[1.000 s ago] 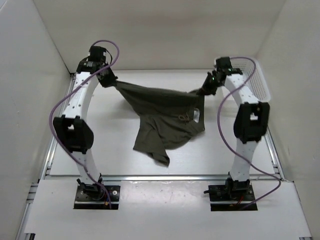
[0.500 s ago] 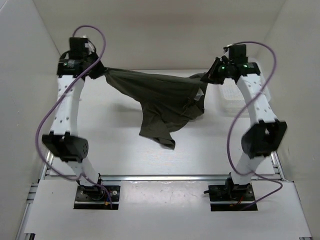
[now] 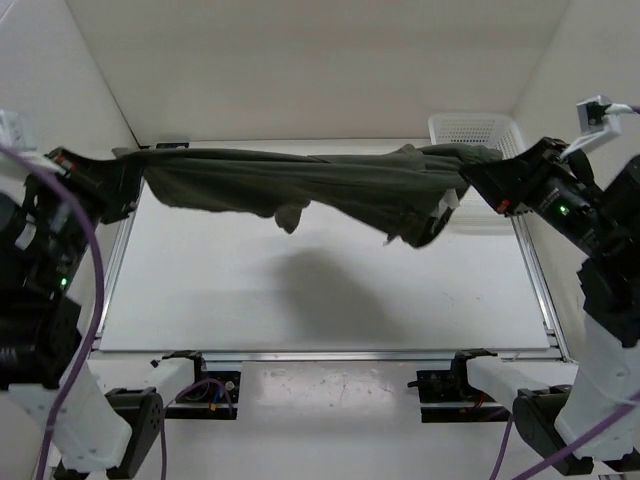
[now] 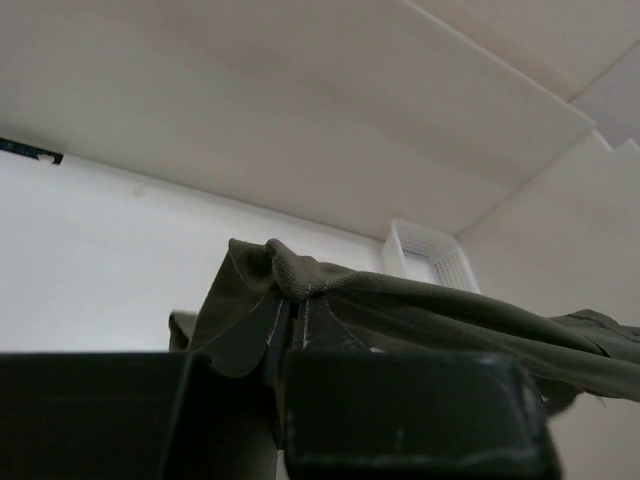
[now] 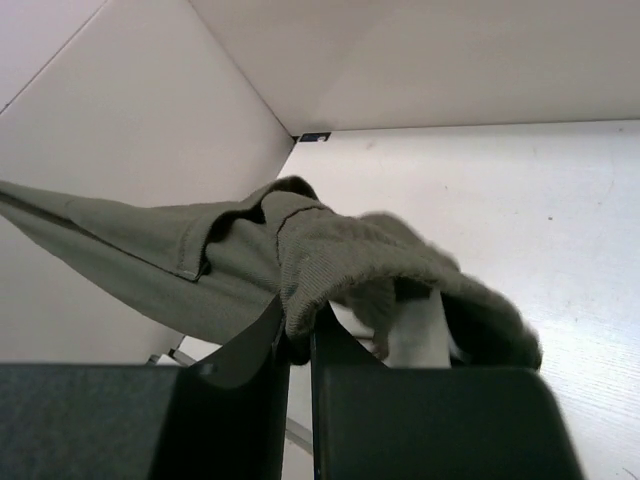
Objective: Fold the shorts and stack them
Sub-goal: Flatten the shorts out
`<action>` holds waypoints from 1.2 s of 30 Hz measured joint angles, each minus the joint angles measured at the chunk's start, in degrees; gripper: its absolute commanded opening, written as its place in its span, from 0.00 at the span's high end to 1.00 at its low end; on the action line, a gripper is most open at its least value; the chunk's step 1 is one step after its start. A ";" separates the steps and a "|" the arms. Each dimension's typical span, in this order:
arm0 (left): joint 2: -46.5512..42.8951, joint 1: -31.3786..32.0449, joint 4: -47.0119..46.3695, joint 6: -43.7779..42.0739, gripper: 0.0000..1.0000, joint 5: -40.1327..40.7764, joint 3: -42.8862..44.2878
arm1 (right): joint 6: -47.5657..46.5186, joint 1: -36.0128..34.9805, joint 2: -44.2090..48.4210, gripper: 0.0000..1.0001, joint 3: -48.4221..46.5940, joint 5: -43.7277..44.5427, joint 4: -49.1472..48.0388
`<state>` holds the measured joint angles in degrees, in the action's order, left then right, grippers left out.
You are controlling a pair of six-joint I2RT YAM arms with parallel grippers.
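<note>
Shorts [image 3: 300, 185] hang stretched in the air above the table [image 3: 300, 300], left claw [image 3: 130, 175] and right claw [image 3: 472, 180] each clamped on an opposite end; no fold made, nothing stacked, whole job outstanding.

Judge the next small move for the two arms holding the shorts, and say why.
Probably lower both arms together to lay the shorts flat on the table. The left fingers and right fingers pinch opposite ends, and the cloth hangs stretched above it, not yet spread for folding.
</note>
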<state>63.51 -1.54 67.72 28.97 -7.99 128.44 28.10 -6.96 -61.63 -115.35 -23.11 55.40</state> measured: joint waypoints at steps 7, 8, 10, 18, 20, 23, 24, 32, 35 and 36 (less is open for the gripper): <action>-0.90 -0.26 1.57 -0.13 0.90 -0.44 1.01 | -0.09 0.00 0.74 1.00 -2.97 0.04 6.40; 0.72 -0.26 1.77 -0.39 0.90 -0.70 0.98 | -0.09 0.00 0.57 1.00 -1.97 0.17 6.64; 4.79 -0.26 1.38 -1.03 0.90 -1.81 0.13 | -0.04 0.00 0.39 1.00 1.99 0.74 6.29; 31.45 0.37 -5.31 -2.08 0.90 -5.70 -10.71 | 0.37 -0.09 -12.81 1.00 22.03 5.27 -5.53; 39.98 0.55 -6.45 -2.27 0.90 -5.92 -10.64 | 0.26 -0.13 -21.59 1.00 22.71 6.45 -8.94; 51.98 0.55 -7.21 -2.67 0.90 -5.09 -8.68 | -0.20 -0.22 -37.29 0.99 18.25 6.51 -11.87; 54.88 0.52 -7.45 -2.80 0.90 -4.63 -8.15 | -0.35 -0.24 -43.30 0.93 15.02 6.47 -12.17; 63.80 -0.42 -7.76 -3.80 0.20 -1.66 -4.07 | -0.70 -0.17 -60.89 0.22 3.72 8.48 -13.75; 63.39 -1.40 -8.46 -3.82 0.01 -1.79 -1.86 | -0.96 -0.17 -53.31 0.22 10.43 9.94 -15.58; 62.95 -1.68 -8.48 -3.65 0.01 -1.64 -1.95 | -0.94 -0.17 -49.96 0.25 13.20 10.36 -15.98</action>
<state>126.45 -3.22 59.24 25.32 -9.63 126.50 27.16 -7.14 -111.59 -102.15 -12.75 39.42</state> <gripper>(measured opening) 0.982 0.780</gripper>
